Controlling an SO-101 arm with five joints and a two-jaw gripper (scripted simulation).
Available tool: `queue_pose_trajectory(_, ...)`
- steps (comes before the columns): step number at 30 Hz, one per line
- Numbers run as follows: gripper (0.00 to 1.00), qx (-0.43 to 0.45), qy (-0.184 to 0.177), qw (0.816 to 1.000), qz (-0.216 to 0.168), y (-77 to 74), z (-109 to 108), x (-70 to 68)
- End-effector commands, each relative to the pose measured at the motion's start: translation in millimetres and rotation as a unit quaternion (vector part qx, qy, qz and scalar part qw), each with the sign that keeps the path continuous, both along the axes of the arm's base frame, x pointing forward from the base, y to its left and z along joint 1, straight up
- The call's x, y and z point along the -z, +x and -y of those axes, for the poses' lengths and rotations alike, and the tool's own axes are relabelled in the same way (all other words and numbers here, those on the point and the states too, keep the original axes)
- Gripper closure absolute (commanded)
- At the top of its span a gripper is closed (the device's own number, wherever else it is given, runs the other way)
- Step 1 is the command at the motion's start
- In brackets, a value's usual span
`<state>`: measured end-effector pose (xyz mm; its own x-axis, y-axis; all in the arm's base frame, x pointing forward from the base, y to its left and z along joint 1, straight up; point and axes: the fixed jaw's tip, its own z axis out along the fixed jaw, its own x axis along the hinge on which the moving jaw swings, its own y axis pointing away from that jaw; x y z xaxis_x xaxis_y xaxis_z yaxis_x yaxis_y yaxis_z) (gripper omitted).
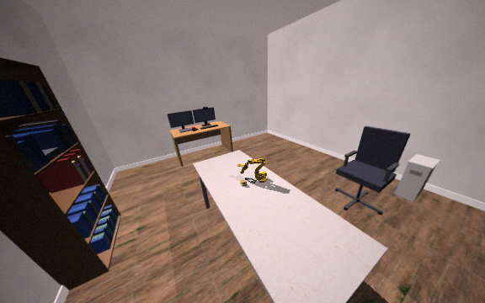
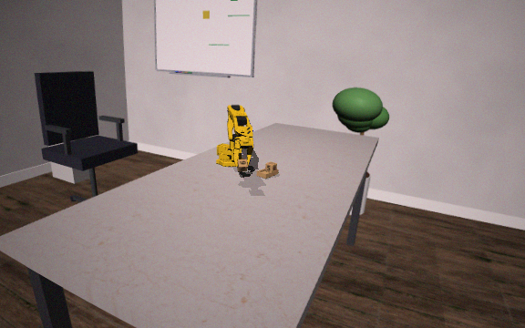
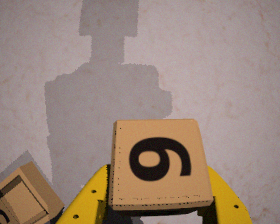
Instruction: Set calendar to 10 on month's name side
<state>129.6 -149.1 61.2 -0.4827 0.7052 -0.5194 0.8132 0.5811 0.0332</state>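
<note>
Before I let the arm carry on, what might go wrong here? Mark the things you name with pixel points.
The held cube (image 2: pixel 242 165) (image 3: pixel 153 162) could slip and drop, as it hangs above the table (image 1: pixel 293 227) (image 2: pixel 190 219). Lowering it into the tray (image 2: pixel 262 174) (image 3: pixel 43 192) might knock the cube already there (image 2: pixel 272 167), or catch the rim and tip the tray.

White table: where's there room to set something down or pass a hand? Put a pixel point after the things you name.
In the top view, between the arm (image 1: pixel 260 161) (image 2: pixel 236 109) and the table's (image 1: pixel 293 236) (image 2: pixel 199 228) (image 3: pixel 241 60) near end; in the exterior view, between the gripper's shadow and the near edge. It's crowded where the raised cube (image 2: pixel 242 166) (image 3: pixel 156 167) hangs beside the tray (image 2: pixel 262 174) (image 3: pixel 47 192).
</note>
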Motion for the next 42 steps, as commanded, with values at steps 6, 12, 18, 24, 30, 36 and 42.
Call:
queue_pose_trajectory(6,1.0,-0.003,-0.088,0.994,0.064,7.3,12,-8.8)
queue_pose_trajectory(12,1.0,-0.003,-0.113,0.99,0.081,8.6,14,-9.9)
queue_pose_trajectory(18,1.0,-0.003,-0.114,0.99,0.082,8.6,14,-10.0)
queue_pose_trajectory(24,1.0,-0.003,-0.119,0.989,0.086,9.6,16,-9.6)
queue_pose_trajectory(30,1.0,-0.003,-0.138,0.986,0.099,13.2,21,-8.0)
queue_pose_trajectory(36,1.0,-0.004,-0.158,0.981,0.114,16.5,25,-6.7)
queue_pose_trajectory(42,1.0,-0.004,-0.196,0.971,0.141,20.7,31,-5.5)
